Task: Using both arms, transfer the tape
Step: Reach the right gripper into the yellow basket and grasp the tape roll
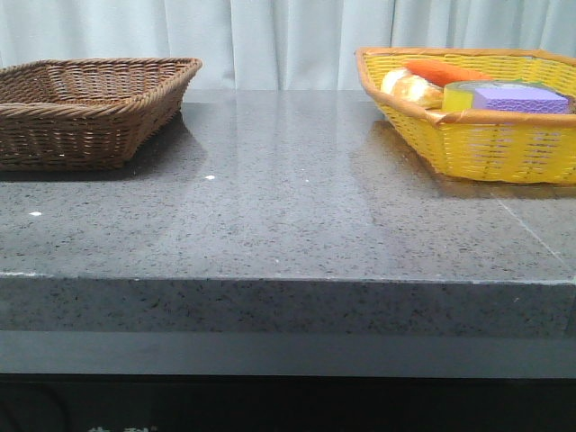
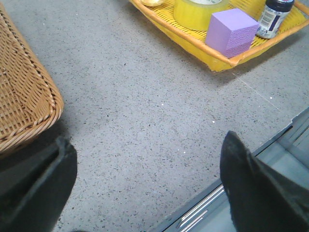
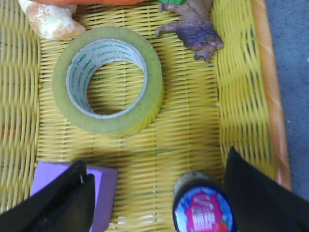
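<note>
Inside the yellow basket (image 1: 504,144) at the right of the grey table (image 1: 288,207), the tape (image 3: 107,79) was seen lying flat on the woven floor, its hollow middle facing up. It was touched by nothing. A purple sponge block (image 2: 231,32) was seen just beside it, and a small bottle with a pink and blue label (image 3: 203,212) stood near it too. A bread roll (image 3: 50,21), an orange carrot (image 1: 445,72) and a brownish toy figure (image 3: 195,29) were also seen in that basket, past the tape.

The right gripper (image 3: 159,193) was held over the basket with its two black fingers (image 3: 256,193) spread wide apart. Nothing was held between them, and the tape was not reached.

The left gripper (image 2: 145,188) was held over the bare table, well apart from the tape. Its fingers (image 2: 256,188) were spread wide too, with nothing between them. A brown basket (image 1: 85,108) was seen at the left side of the table, close to that gripper.

In the front view the tape could only be seen as a yellow-green edge behind the basket wall, with the purple block in front of it.
</note>
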